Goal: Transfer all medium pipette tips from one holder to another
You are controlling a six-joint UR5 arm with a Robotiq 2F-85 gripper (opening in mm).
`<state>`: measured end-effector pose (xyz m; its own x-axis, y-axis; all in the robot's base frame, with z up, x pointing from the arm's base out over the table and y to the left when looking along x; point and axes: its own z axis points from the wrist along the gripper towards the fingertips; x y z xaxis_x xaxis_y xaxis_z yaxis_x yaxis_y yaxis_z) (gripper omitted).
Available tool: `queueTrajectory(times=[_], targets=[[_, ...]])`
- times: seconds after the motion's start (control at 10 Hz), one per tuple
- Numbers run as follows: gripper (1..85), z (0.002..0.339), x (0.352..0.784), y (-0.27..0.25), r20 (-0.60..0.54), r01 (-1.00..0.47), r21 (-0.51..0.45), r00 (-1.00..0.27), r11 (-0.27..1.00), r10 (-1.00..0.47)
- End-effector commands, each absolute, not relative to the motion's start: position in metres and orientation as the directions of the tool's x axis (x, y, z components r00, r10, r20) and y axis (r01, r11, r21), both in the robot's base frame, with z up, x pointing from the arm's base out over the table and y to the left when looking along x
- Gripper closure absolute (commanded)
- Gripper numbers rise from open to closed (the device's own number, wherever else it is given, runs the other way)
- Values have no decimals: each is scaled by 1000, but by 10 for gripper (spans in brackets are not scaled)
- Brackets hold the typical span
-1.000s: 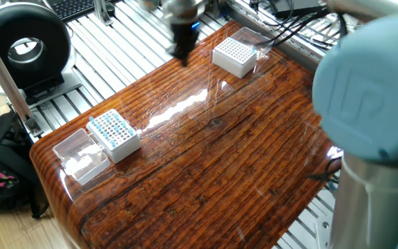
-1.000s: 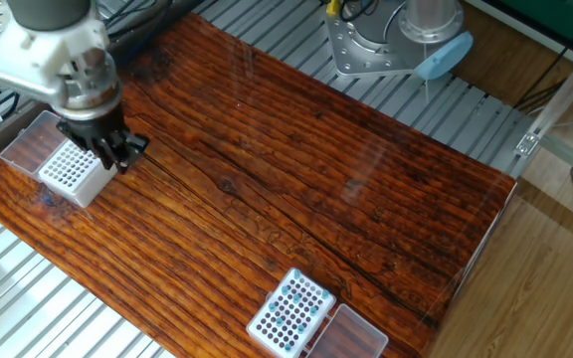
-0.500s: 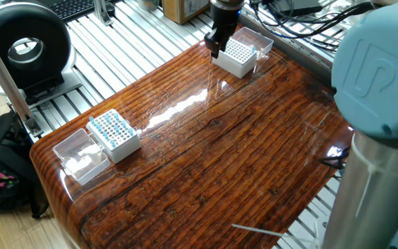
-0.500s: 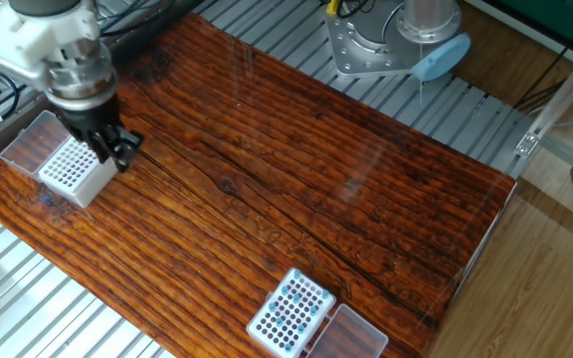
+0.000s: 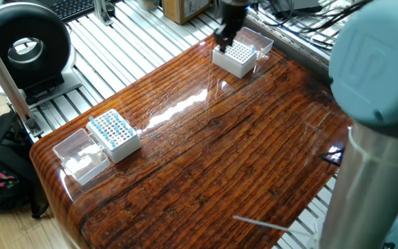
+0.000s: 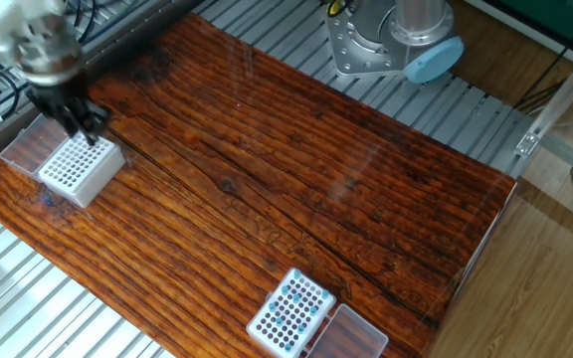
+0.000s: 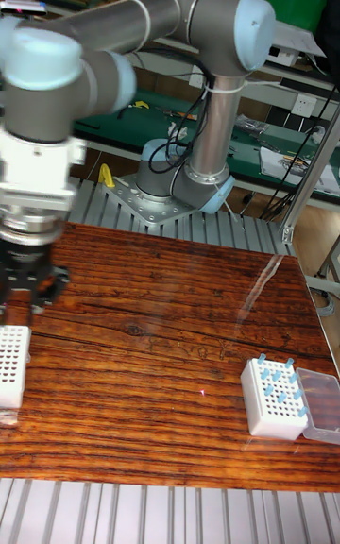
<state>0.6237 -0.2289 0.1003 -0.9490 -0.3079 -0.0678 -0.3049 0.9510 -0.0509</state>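
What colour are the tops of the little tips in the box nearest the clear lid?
Light blue tops on the tips, set in a white box; clearest in one fixed view.

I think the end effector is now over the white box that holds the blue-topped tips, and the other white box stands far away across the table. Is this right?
Not quite. The end effector is over the white box whose holes look empty. The medium pipette tips sit in the other white box, far across the table, as the other fixed view shows.
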Motion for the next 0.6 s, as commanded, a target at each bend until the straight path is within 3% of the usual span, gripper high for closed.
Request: queueTrajectory(times=[0.0, 0.3, 0.5], targets=[[463, 95, 621, -273, -69, -354, -51, -931, 934, -357], [463, 83, 616, -248, -67, -320, 26, -946, 947, -318], [470, 79, 611, -253, -66, -323, 17, -945, 946, -321]])
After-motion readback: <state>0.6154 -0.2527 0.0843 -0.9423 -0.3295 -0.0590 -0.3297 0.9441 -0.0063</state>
